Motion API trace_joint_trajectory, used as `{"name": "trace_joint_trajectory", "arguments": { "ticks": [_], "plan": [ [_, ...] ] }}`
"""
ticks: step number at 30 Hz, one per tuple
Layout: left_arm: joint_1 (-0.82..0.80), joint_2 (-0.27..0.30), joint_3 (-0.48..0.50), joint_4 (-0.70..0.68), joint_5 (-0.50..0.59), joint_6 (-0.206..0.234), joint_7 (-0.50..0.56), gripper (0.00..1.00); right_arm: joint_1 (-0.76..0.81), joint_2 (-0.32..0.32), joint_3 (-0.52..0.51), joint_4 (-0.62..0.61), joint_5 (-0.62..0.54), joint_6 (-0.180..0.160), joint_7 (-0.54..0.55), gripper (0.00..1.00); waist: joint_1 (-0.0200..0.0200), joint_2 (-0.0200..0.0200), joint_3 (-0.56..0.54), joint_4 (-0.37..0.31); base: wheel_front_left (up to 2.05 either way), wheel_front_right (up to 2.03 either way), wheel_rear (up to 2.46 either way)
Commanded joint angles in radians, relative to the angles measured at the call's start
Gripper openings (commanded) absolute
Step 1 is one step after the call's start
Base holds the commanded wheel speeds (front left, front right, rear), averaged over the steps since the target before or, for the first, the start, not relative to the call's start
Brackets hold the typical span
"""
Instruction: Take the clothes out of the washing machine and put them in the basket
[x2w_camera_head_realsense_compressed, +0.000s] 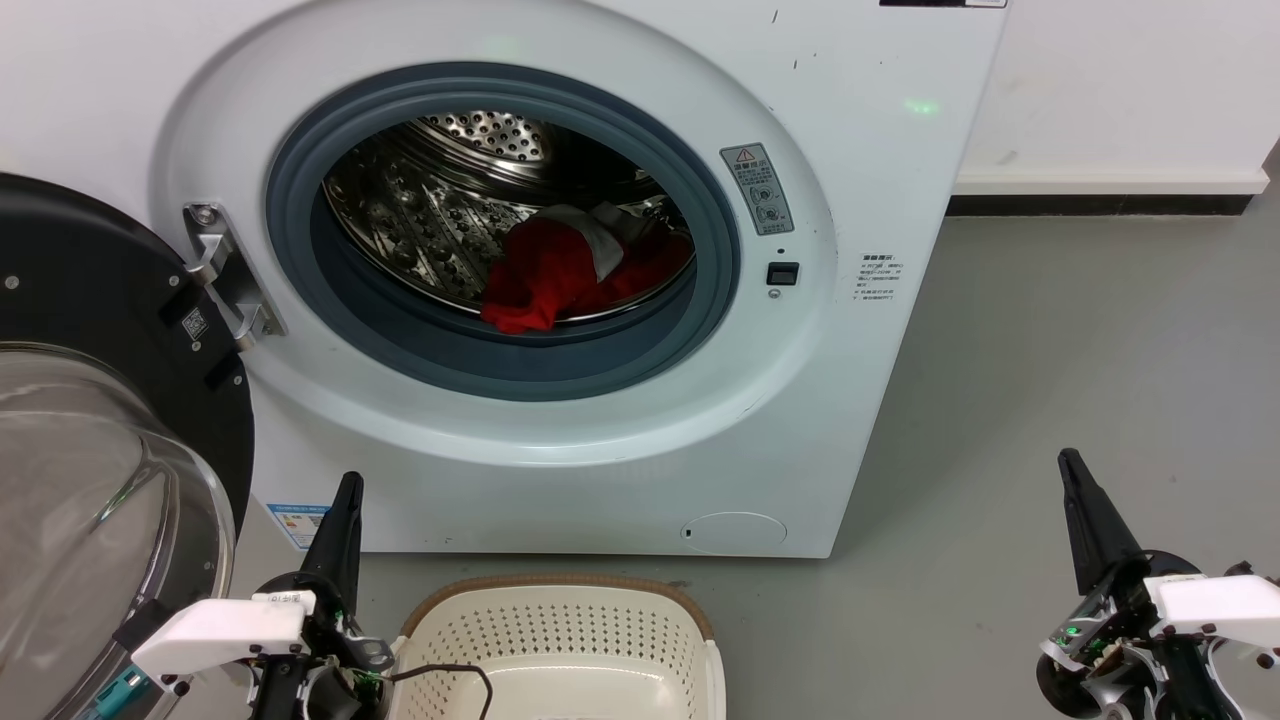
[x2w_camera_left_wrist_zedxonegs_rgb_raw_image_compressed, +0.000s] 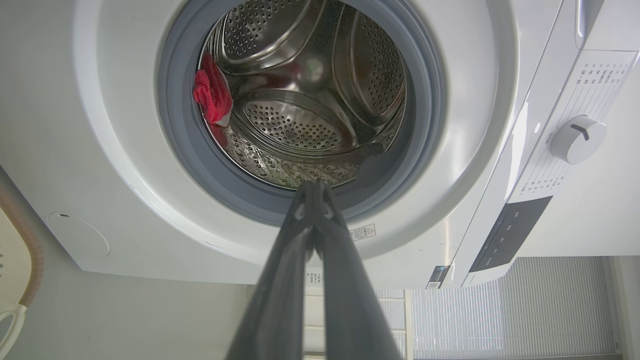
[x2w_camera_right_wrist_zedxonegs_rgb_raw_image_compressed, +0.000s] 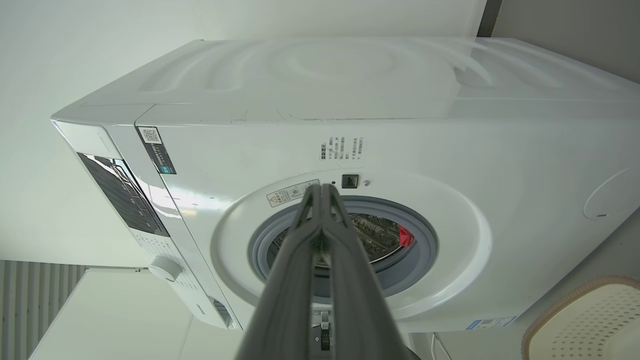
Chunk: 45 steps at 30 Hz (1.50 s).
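The white washing machine (x2w_camera_head_realsense_compressed: 860, 150) stands in front of me, its black-framed glass door (x2w_camera_head_realsense_compressed: 90, 480) swung open to the left. Red clothes (x2w_camera_head_realsense_compressed: 555, 270) with a white-grey panel lie in the steel drum, toward its front lower right. In the wrist views the clothes (x2w_camera_left_wrist_zedxonegs_rgb_raw_image_compressed: 212, 97) (x2w_camera_right_wrist_zedxonegs_rgb_raw_image_compressed: 405, 236) peek out of the drum. The cream basket (x2w_camera_head_realsense_compressed: 560, 640) sits on the floor below the porthole. My left gripper (x2w_camera_head_realsense_compressed: 345, 495) (x2w_camera_left_wrist_zedxonegs_rgb_raw_image_compressed: 312, 187) is shut and empty, just left of the basket. My right gripper (x2w_camera_head_realsense_compressed: 1070, 465) (x2w_camera_right_wrist_zedxonegs_rgb_raw_image_compressed: 322, 189) is shut and empty, low at the far right.
Grey floor (x2w_camera_head_realsense_compressed: 1050, 400) stretches to the right of the machine, up to a white wall with a dark skirting. The open door crowds the left side near my left arm. A thin black cable (x2w_camera_head_realsense_compressed: 450, 672) loops over the basket's left rim.
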Motion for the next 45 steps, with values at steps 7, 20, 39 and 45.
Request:
{"name": "trace_joint_trajectory", "arguments": {
  "ticks": [7,20,39,45],
  "plan": [
    [-0.005,-0.001,0.002,0.000,-0.002,-0.002,0.001,0.00,-0.012,0.003,0.001,0.002,-0.004,0.000,0.000,0.00,0.0000,0.0000,0.000,0.000,0.00,0.00,0.00],
    [-0.005,-0.001,0.002,0.000,-0.002,-0.002,0.001,0.00,-0.012,0.003,0.001,0.002,-0.004,0.000,0.000,0.00,0.0000,0.0000,0.000,0.000,0.00,0.00,0.00],
    [-0.007,-0.002,-0.062,0.002,0.088,0.000,-0.064,1.00,0.034,0.001,0.009,-0.025,-0.064,0.000,-0.064,1.00,0.0000,0.0000,0.003,-0.001,0.00,0.00,0.00],
    [-0.016,-0.001,-0.067,-0.026,0.209,0.000,-0.091,1.00,0.038,0.001,0.011,-0.061,-0.202,0.000,-0.091,1.00,0.0000,0.0000,0.005,-0.002,0.00,0.00,0.00]
  ]
}}
